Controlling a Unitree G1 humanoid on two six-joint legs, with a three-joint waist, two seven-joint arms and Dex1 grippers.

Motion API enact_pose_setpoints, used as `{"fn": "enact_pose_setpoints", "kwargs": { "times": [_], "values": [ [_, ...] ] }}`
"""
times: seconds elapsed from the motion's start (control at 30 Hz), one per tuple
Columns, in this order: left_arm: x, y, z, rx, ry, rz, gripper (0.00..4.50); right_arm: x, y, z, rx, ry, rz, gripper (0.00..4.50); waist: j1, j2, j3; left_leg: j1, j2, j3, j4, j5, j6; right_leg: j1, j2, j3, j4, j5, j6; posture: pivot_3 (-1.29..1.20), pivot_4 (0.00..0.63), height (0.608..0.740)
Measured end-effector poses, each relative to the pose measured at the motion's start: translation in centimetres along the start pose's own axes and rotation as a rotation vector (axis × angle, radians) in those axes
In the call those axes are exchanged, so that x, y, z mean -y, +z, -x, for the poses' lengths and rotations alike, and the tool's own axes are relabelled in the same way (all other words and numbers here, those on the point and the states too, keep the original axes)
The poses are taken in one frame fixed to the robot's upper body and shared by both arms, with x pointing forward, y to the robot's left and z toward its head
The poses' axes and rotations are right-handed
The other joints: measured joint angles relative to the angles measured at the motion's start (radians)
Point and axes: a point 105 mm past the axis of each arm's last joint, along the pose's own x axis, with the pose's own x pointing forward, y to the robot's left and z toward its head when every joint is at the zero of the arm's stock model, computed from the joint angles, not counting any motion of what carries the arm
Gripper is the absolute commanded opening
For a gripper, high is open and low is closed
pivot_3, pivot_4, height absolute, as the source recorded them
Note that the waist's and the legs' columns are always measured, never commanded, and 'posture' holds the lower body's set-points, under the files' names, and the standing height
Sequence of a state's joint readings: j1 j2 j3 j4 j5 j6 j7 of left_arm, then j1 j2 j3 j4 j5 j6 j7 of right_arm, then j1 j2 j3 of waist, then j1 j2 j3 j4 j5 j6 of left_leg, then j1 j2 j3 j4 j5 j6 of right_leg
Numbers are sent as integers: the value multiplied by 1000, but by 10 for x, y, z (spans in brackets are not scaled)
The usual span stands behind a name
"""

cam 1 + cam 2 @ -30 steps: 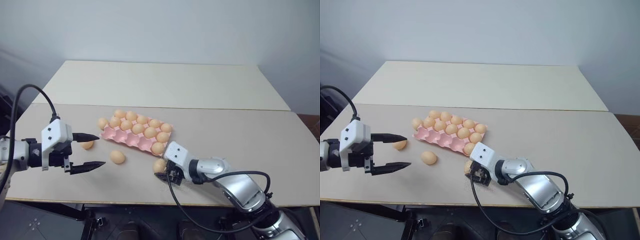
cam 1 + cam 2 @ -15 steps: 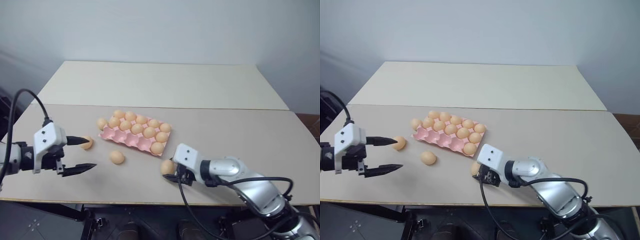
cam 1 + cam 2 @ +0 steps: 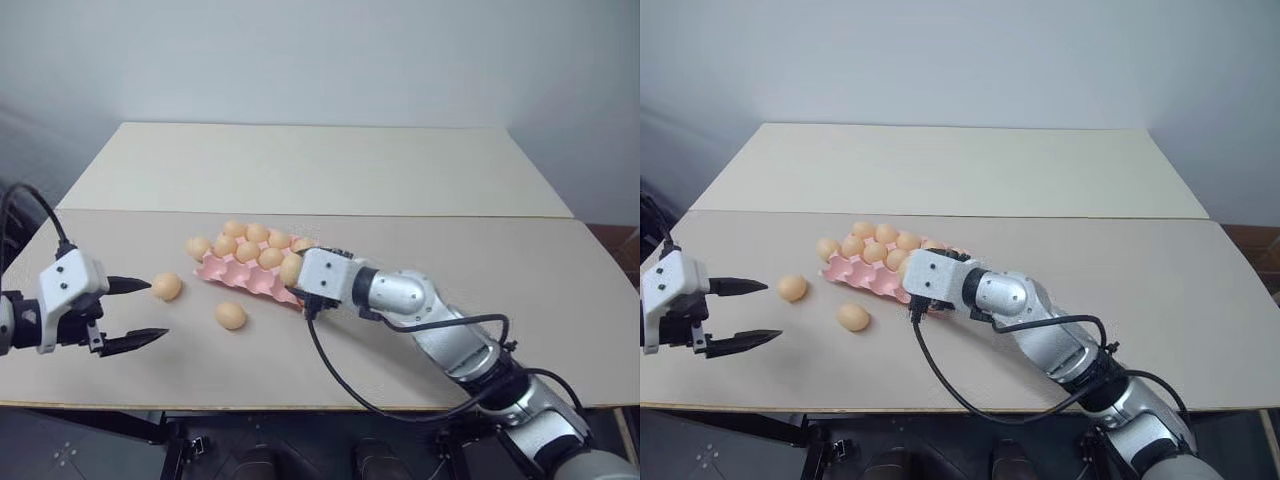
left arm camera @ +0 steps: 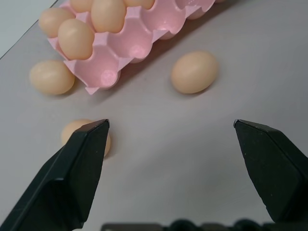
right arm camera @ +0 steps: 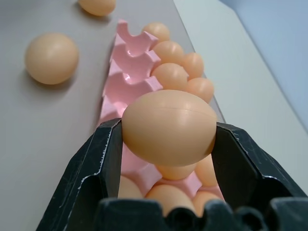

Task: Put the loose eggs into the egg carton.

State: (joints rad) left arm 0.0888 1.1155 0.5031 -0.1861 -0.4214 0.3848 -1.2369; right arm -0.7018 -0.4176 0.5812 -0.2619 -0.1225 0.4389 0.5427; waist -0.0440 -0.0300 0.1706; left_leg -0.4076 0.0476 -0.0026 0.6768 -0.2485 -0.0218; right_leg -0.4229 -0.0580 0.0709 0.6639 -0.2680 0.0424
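Note:
The pink egg carton (image 3: 238, 272) lies mid-table, its far rows filled and several near cups bare. My right gripper (image 3: 293, 272) hovers over the carton's near right end, shut on a tan egg (image 5: 168, 126) that sits between its black fingers (image 5: 103, 159). Two loose eggs rest on the table in front of the carton, one (image 3: 167, 287) further left than the other (image 3: 230, 316). A third egg (image 3: 198, 247) lies against the carton's left corner. My left gripper (image 3: 155, 311) stands open just left of the leftmost egg, holding nothing.
The carton and eggs lie on the near beige table panel (image 3: 520, 300), which meets a second panel (image 3: 320, 165) at a seam behind the carton. A black cable (image 3: 335, 375) loops from my right wrist over the front edge.
My right gripper has lifted its egg off the table near the front edge and carried it up and left over the carton. My left gripper has drifted left, still open.

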Motion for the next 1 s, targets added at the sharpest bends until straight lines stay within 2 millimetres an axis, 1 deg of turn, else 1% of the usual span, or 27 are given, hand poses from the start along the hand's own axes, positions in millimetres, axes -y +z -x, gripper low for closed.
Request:
{"fn": "enact_pose_setpoints", "kwargs": {
  "times": [0.17,0.33,0.4,0.43,0.47,0.53,0.8,0.87,1.0],
  "values": [
    [0,4,1,5,6,-16,4500,4,5,-10,45,-12,118,2603,-2,0,0,1,0,0,0,0,0,0,0,0,0,0,0,0,150,740],
    [0,4,1,6,11,-12,4500,-8,10,-18,89,29,177,2603,-2,0,0,1,0,0,0,0,0,0,0,0,1,0,0,0,150,740],
    [0,4,1,7,11,-13,4500,-9,9,-20,89,28,197,3291,-2,0,0,1,0,0,0,0,0,0,0,0,1,0,0,0,150,740],
    [0,4,0,7,11,-15,4500,-9,7,-21,85,29,204,3504,-2,0,0,1,0,0,0,0,0,0,0,0,1,0,0,0,150,740],
    [1,5,0,8,11,-17,4500,-10,4,-22,77,30,214,3882,-2,0,0,1,0,0,0,0,0,0,0,0,1,0,0,0,150,740],
    [1,6,0,10,9,-22,4500,-11,1,-23,65,32,219,4483,-2,0,0,1,0,0,0,0,0,0,0,0,1,0,0,0,150,740],
    [2,6,-1,14,10,-20,4500,-22,-6,-19,60,83,212,4483,-2,0,0,1,0,0,0,0,0,0,0,0,1,0,0,0,150,740],
    [2,6,-1,16,12,-18,4500,-23,-4,-19,66,92,214,4483,-2,0,0,1,0,0,0,0,0,0,0,0,1,0,0,0,150,740],
    [2,6,-1,17,14,-18,4500,-17,5,-14,92,74,220,4483,-1,0,0,1,0,0,0,0,0,0,0,0,1,0,0,0,150,740]
  ]
}}
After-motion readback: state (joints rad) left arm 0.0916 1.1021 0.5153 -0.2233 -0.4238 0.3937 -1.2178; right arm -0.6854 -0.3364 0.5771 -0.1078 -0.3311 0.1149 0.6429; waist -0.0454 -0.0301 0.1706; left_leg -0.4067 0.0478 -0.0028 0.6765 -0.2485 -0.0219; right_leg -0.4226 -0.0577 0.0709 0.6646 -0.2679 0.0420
